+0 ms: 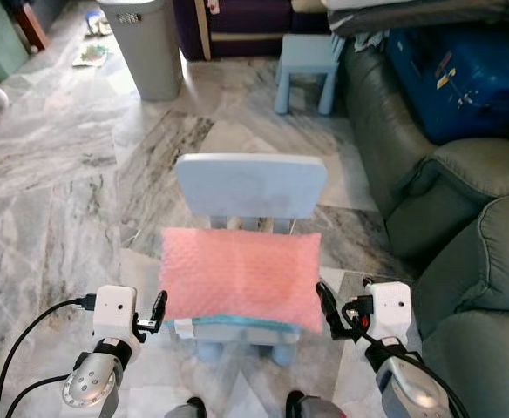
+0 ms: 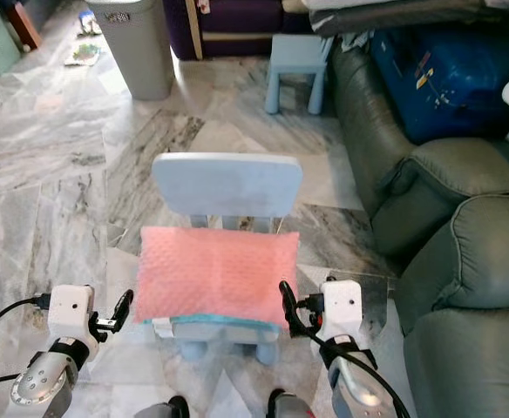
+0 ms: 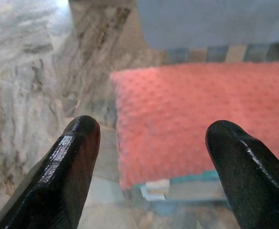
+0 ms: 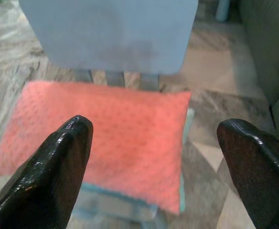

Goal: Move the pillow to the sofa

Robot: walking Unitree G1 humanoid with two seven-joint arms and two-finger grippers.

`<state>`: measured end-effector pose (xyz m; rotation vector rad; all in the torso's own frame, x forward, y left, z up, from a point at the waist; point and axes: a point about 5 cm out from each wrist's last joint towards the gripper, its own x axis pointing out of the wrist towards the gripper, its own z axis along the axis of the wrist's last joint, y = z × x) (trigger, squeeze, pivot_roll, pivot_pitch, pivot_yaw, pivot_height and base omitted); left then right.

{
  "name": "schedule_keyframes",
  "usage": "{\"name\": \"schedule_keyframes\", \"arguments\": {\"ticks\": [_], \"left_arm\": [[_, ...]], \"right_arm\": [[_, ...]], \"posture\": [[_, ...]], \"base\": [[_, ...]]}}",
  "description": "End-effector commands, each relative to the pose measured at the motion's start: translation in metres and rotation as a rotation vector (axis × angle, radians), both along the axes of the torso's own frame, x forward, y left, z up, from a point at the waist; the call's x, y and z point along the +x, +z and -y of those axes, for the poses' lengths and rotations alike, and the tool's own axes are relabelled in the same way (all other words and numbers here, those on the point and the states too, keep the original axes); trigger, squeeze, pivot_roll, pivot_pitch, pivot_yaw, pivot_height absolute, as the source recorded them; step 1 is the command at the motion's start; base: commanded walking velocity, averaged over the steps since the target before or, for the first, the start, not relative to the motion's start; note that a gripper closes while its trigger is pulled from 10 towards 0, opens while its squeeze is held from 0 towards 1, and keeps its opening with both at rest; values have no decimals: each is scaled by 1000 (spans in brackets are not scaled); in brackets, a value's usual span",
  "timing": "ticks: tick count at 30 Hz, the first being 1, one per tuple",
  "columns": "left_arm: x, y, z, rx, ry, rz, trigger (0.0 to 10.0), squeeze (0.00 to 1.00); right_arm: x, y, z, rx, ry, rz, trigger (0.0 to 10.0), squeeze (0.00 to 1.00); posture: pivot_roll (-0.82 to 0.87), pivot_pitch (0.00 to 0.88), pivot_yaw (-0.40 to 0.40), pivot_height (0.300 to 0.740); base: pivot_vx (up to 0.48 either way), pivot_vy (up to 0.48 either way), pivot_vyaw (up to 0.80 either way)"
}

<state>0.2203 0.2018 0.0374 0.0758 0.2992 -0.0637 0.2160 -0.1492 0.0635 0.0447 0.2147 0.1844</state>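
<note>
two pincers bracket the work: your left gripper (image 1: 156,312) sits just off the pillow's left edge and your right gripper (image 1: 326,309) just off its right edge, each with fingers spread wide and pinching nothing. in the wrist views the pink fabric lies beyond and between the black fingers (image 3: 72,157), not yet touched.

the pillow (image 1: 241,274) lies flat on the seat of the small blue chair (image 1: 250,185), between the two pincers and just ahead of them, its short ends overhanging the seat.

you're at the approach step, by my reading; nothing is lifted. the next move calls for both pincers to close in on the pillow's two short ends and squeeze evenly, since it looks soft and may sag or slip if one side grips first. then you'd lift and turn right.

beyond the right gripper, the sofa (image 1: 464,252) fills the right side, its far end cut off by the frame. a blue case (image 1: 459,70) occupies part of it, so free seat space is hard to judge. your chair legs are partly hidden under the seat.
</note>
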Motion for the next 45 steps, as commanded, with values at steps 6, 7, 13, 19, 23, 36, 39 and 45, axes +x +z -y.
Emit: {"name": "schedule_keyframes", "arguments": {"ticks": [6, 7, 13, 19, 23, 36, 39, 45], "left_arm": [[-10, -4, 1, -3, -3, -38, 10000, 0], [-10, -3, 1, -4, -1, -39, 10000, 0], [-8, -3, 1, -3, 5, -37, 10000, 0], [-6, 0, 0, -4, 14, -29, 10000, 0], [-6, 0, 0, -3, 17, -28, 10000, 0], [-3, 1, 1, -14, 18, -24, 10000, 0], [-3, 1, 0, -10, 19, -25, 10000, 0], [-4, 0, -1, -6, 19, -29, 10000, 0]], "right_arm": [[-5, 5, 1, -13, 18, -6, 10000, 0], [-6, 6, 1, -13, 19, -7, 10000, 0], [-3, 8, -3, -13, 37, -3, 10000, 0], [1, 10, -6, -14, 54, 5, 10000, 0], [2, 11, -6, -13, 59, 8, 10000, 0], [5, 14, -9, -9, 80, 24, 10000, 0], [5, 14, -10, -7, 91, 25, 10000, 0], [5, 14, -12, -9, 99, 25, 10000, 0]], "posture": [[-160, 302, 15, 740], [-160, 301, 15, 740], [-156, 294, 10, 740], [-151, 294, 7, 740], [-149, 292, 6, 740], [-150, 277, 2, 740], [-147, 279, 2, 740], [-143, 277, 4, 715]], "base": [[0, 0, 0], [0, 0, 0], [0, 0, 0], [0, 0, 0], [0, 0, 0], [0, 0, 0], [0, 0, 0], [0, 0, 284]]}}
